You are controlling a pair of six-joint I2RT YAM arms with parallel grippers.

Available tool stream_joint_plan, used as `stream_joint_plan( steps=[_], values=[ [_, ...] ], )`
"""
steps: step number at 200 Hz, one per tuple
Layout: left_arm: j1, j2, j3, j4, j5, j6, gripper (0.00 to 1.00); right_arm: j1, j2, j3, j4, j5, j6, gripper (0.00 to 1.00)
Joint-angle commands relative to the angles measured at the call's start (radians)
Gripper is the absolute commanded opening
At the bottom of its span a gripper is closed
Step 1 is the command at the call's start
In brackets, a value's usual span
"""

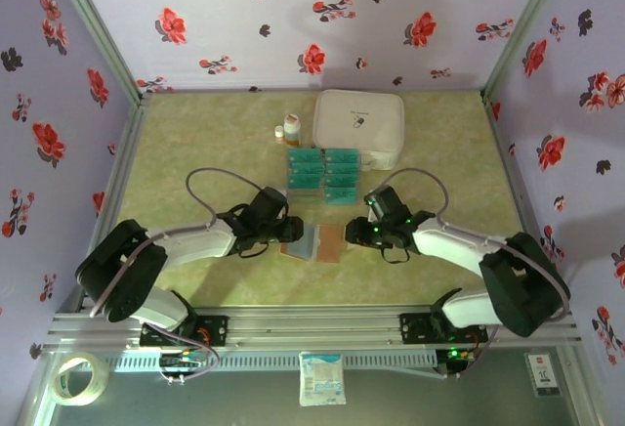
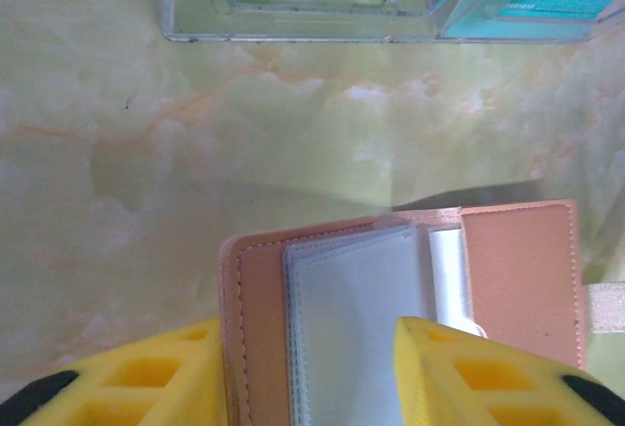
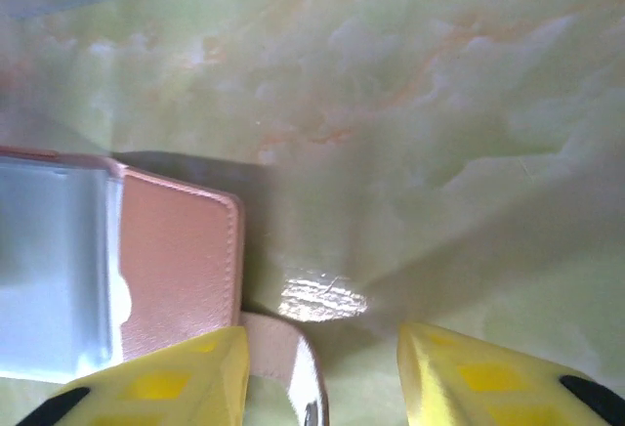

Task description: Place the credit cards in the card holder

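**A:** Start at the claws. What are they doing?

**B:** The left gripper shows two yellow fingers standing apart, astride the left leaf of the small reddish-brown leather-look folding card holder. Whether they nip it or merely straddle it, I cannot tell. The right gripper is spread and pinches nothing; the wallet's pale brown closing strap lies loose just inside one finger.

**A:** And the holder itself?

**B:** It lies flat and open on the glossy yellow-green marbled tabletop, between the two grippers, with its clear blue-grey plastic sleeves facing up. I can see no card in them.

**A:** The cards?

**B:** The small flat teal-green credit cards sit in the clear plastic compartment tray, just beyond the wallet and apart from it.

**A:** So which step is this?

**B:** I'd judge it to be opening and steadying the wallet, with no card loaded yet. Next, one claw should pin a cover down while the other goes to the tray, lifts a single card by its edge and slides it into a sleeve mouth. With a thin card and a slick pocket, that calls for a shallow angle.

**A:** Surface and room?

**B:** The tabletop throws back a glare beside the strap. At the back stand a large white lidded plastic box and two small bottles. The lilac walls are printed with red and dark flowers, and a roll of clear tape lies by the near metal rail
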Motion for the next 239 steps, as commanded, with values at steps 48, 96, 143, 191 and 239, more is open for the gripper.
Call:
stream_joint_plan(
  steps=[48,96,143,191,239],
  values=[
    [-0.007,-0.033,-0.023,0.032,0.01,-0.016,0.42,0.015,-0.165,0.071,-0.083,-0.028,0.042,0.5],
    [-0.007,-0.035,-0.042,0.045,0.009,-0.02,0.42,0.139,-0.049,0.105,0.024,-0.001,0.087,0.47],
    [0.002,-0.042,-0.05,0.046,0.005,-0.021,0.42,0.176,0.104,0.082,0.152,0.015,0.103,0.4],
    [0.039,-0.08,-0.057,0.043,0.03,-0.017,0.42,0.156,0.211,0.031,0.218,0.016,0.093,0.25],
    [0.104,-0.111,-0.113,0.14,0.108,-0.058,0.42,0.151,0.23,0.017,0.234,0.014,0.093,0.21]
  ],
)
